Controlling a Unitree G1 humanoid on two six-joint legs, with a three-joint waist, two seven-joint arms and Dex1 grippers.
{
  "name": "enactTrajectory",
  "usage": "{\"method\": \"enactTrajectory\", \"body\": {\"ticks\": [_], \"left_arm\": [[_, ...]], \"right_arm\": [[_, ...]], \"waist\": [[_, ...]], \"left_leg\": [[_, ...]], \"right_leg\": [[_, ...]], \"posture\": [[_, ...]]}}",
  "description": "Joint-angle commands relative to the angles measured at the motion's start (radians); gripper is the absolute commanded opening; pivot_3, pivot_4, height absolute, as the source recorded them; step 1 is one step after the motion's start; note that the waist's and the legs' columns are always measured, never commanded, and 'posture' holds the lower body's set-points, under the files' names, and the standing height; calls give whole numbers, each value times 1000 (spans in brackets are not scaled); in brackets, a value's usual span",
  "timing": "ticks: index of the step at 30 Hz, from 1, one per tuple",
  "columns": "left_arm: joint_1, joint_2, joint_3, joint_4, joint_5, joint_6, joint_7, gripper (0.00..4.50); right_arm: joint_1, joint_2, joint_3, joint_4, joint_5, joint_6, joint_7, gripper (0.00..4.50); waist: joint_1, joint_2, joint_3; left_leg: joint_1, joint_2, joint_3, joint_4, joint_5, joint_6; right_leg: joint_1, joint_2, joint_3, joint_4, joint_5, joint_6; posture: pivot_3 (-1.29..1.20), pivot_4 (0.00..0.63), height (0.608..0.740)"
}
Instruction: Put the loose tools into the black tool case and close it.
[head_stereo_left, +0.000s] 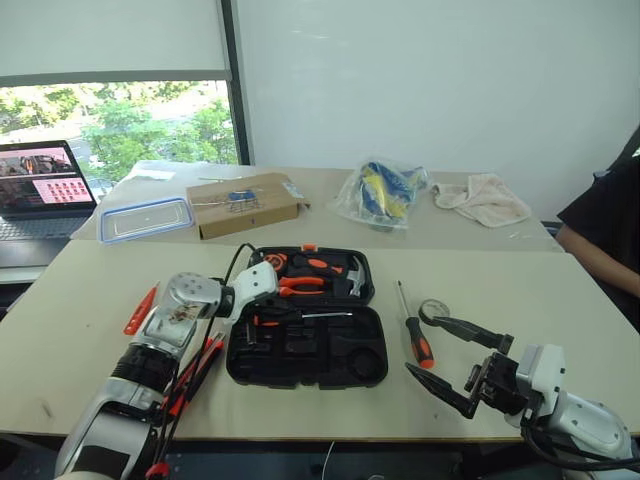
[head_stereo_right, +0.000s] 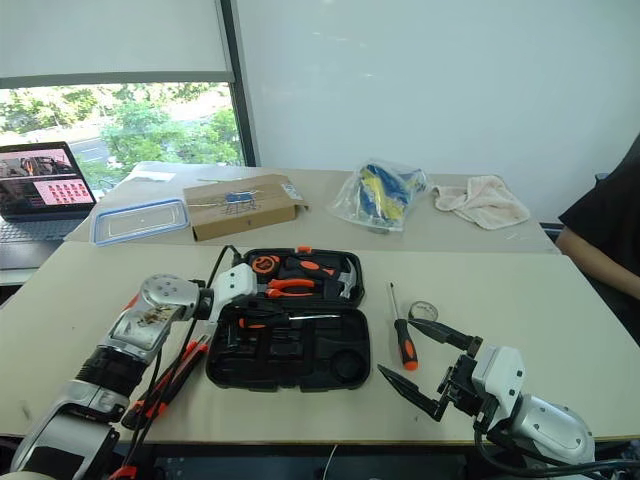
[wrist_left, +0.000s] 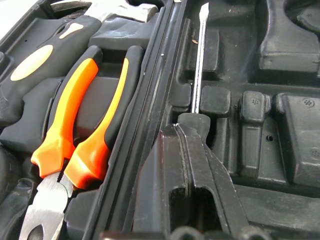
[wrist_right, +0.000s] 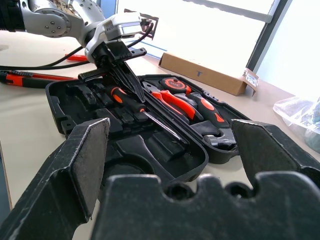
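1. The left gripper (wrist_right: 131, 82) is inside the open black tool case (head_stereo_left: 300, 350), and its two fingers are pressed together above the handle of a black-and-orange screwdriver (wrist_right: 145, 112).
2. Whether the fingers pinch the handle or only touch it, I cannot tell. In the left wrist view the closed fingertips (wrist_left: 192, 150) sit at the end of the handle, and the metal shaft (wrist_left: 200, 55) goes straight away from them along a moulded slot.
3. This screwdriver lies in the front half of the case, close to the hinge. In the back half are the orange-handled pliers (head_stereo_left: 300, 285), the hammer (head_stereo_left: 345, 275) and the tape measure (head_stereo_left: 273, 262).
4. The right gripper (head_stereo_left: 455, 360) is released, with its fingers wide apart. It hangs over the front right part of the counter (head_stereo_left: 560, 310), apart from every tool.
5. Just beside its upper finger lie a second black-and-orange screwdriver (head_stereo_left: 417, 340) and the small tape roll (head_stereo_left: 434, 311), both to the right of the case.
6. On the left of the case, the small orange screwdriver (head_stereo_left: 140, 310) lies on the counter, and the utility knife (head_stereo_left: 195, 375) lies beside the left arm.
7. On the far counter are a cardboard box (head_stereo_left: 243, 203) and a clear container (head_stereo_left: 145, 218).
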Motion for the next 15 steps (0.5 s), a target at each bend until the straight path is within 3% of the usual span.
{"method": "enactTrajectory", "body": {"ticks": [1, 7, 13, 15], "left_arm": [[33, 6, -79, 1, 87, 4, 9, 20], [54, 15, -126, -51, 158, 49, 35, 20], [96, 7, 35, -101, 12, 10, 59, 20], [121, 19, 127, -115, -82, -38, 34, 517]], "right_arm": [[2, -3, -2, -30, 1, 0, -9, 4500], [-1, 8, 7, -26, -9, -7, -22, 4500], [-18, 4, -1, -7, 1, -11, -17, 4500], [-25, -1, -12, 5, 16, -9, -8, 4500]], "waist": [[-1, 3, -2], [-2, 12, -8], [-5, 15, -11], [-8, 15, -10]], "left_leg": [[0, 0, 0, 0, 0, 0], [9, 0, 0, -1, -2, 2], [15, 1, 2, -2, -6, 9], [14, 2, 3, -2, -4, 5]], "right_leg": [[0, 0, 0, 0, 0, 0], [10, 0, 1, -2, 0, 0], [12, 0, 4, -2, 0, 1], [11, 0, 5, -1, 0, 1]], "posture": [[0, 150, 740], [0, 150, 740], [0, 150, 740], [0, 150, 740]]}}
